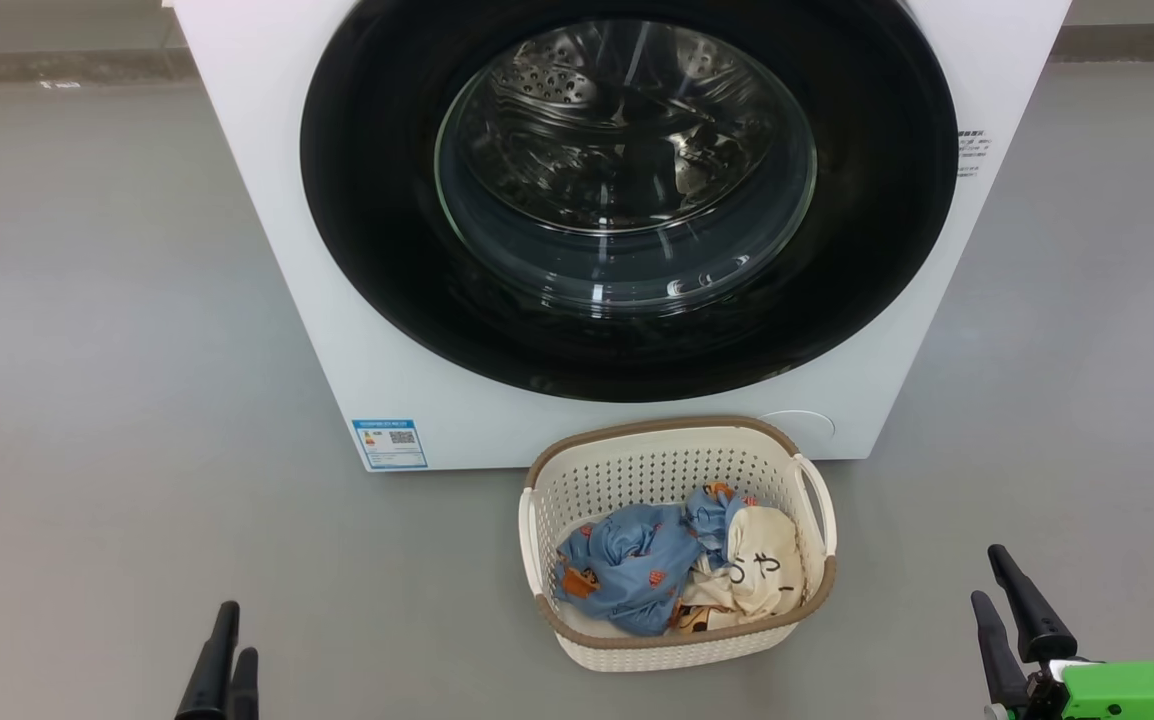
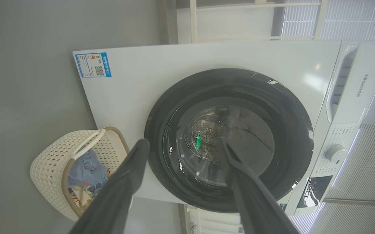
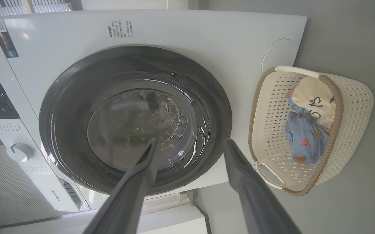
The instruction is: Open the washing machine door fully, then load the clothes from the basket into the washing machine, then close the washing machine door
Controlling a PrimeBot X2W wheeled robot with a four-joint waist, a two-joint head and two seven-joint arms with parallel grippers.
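Left gripper (image 2: 182, 143) and right gripper (image 3: 190, 142) gape empty before the washing machine (image 1: 267, 150); best hook the shut washing machine door (image 1: 627, 335) by its rim, swing wide.

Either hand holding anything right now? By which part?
Nothing is held. The left hand and the right hand are both open and empty, clear of the washing machine door; the clothes lie in the basket.
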